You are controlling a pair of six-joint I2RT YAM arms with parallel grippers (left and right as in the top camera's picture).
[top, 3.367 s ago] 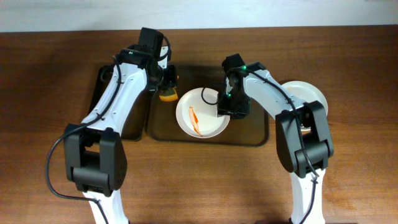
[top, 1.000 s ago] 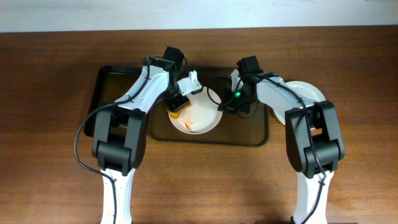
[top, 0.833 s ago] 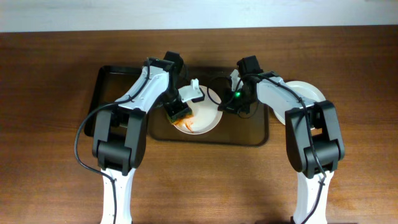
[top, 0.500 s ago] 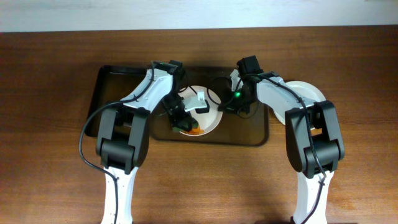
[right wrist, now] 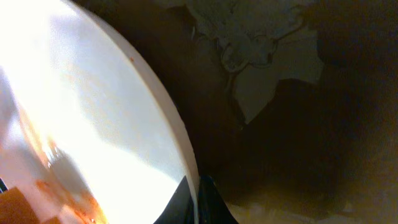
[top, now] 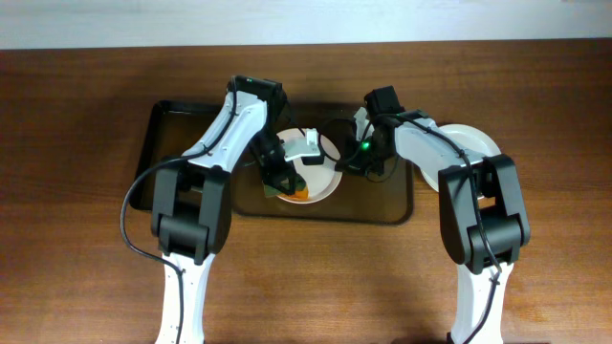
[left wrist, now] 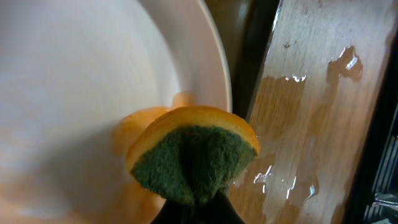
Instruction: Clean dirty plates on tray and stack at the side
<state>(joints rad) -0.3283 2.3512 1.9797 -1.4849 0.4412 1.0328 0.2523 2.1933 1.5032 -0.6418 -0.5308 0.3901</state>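
A dirty white plate (top: 320, 177) smeared with orange sauce lies on the dark brown tray (top: 397, 203). My left gripper (top: 284, 184) is shut on an orange and green sponge (left wrist: 194, 152) and presses it on the plate's front left part (left wrist: 93, 81). My right gripper (top: 346, 164) is shut on the plate's right rim (right wrist: 180, 143). Sauce streaks show on the plate in the right wrist view (right wrist: 43, 149). Another white plate (top: 476, 143) lies on the table right of the tray, partly hidden by the right arm.
A smaller black tray (top: 167, 143) lies left of the brown tray. The brown tray's floor is wet (left wrist: 311, 124).
My left gripper has swept the sponge from the plate's back left down to its front, smearing the sauce. The right gripper has stayed on the rim.
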